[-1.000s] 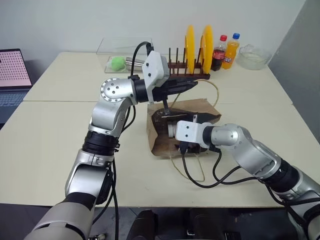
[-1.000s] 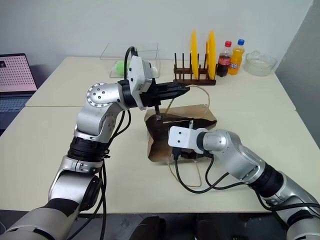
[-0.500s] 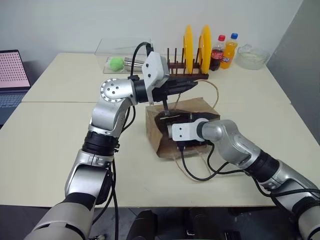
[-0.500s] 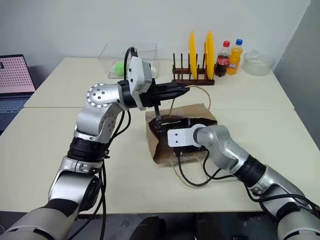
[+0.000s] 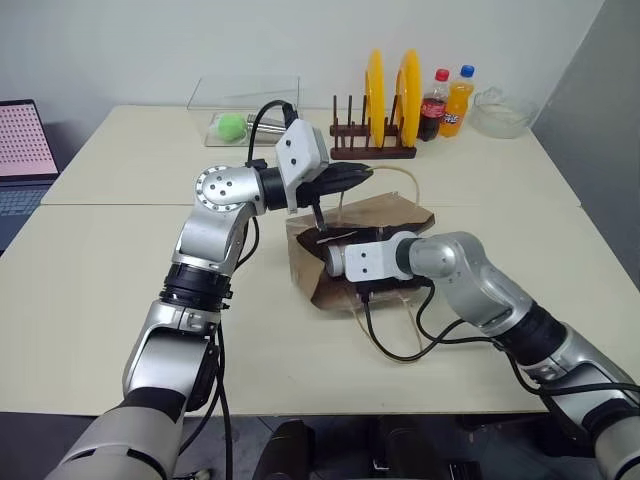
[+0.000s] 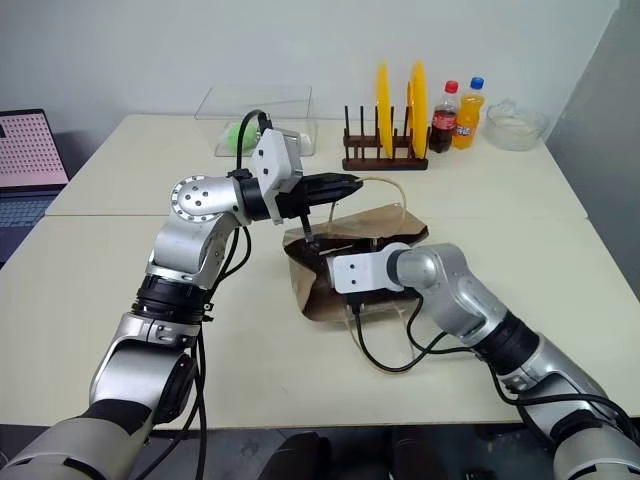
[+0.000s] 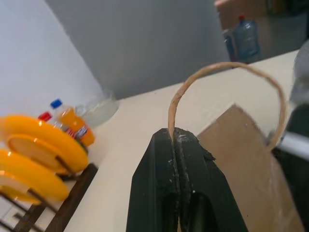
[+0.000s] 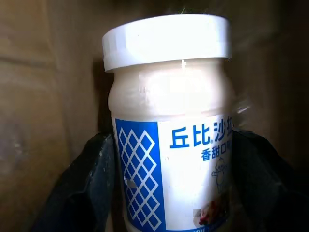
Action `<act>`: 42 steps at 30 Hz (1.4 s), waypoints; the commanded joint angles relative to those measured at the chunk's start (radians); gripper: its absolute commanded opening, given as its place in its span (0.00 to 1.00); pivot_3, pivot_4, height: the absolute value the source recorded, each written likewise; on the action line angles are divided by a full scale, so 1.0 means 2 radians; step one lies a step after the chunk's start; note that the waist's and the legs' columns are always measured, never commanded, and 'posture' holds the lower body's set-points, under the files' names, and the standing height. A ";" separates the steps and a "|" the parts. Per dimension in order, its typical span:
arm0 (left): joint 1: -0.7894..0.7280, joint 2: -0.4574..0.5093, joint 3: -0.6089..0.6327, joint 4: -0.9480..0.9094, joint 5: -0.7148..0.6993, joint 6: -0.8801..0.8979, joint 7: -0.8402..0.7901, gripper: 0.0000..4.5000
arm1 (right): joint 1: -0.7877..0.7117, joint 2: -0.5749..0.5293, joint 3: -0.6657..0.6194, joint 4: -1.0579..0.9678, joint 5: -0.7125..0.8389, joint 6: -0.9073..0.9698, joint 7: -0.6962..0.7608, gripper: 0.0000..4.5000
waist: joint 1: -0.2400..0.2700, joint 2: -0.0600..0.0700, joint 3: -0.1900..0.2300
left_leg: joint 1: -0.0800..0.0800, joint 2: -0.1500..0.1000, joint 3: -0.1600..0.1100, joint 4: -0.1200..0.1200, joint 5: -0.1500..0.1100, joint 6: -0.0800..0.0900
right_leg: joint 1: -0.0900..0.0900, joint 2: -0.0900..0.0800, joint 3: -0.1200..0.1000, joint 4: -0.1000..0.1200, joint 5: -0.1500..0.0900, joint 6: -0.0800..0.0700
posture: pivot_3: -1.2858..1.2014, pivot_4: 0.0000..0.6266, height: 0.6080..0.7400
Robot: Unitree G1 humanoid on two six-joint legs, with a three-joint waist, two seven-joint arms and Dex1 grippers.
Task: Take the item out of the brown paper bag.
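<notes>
- Left gripper fingers pinched shut on brown paper bag's thin looped handle.
- Right gripper fingers flank the item inside the bag; grip unclear.
- White-capped bottle, blue lattice label reading "丘比".

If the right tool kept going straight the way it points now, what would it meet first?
Most likely the bottle inside the brown paper bag: it stands directly ahead, between the right tool's fingers.

Bag walls seemingly tight around hand
</notes>
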 commanded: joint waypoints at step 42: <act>-0.058 0.013 0.000 0.102 0.060 -0.078 0.003 0.00 | -0.014 -0.125 -0.171 0.296 0.078 -0.143 0.042 0.67 | -0.012 0.000 0.000 | 0.000 0.001 0.007 -0.001 0.000 0.001 | -0.001 0.000 0.002 0.001 0.000 0.000 | 0.52 0.24 1.00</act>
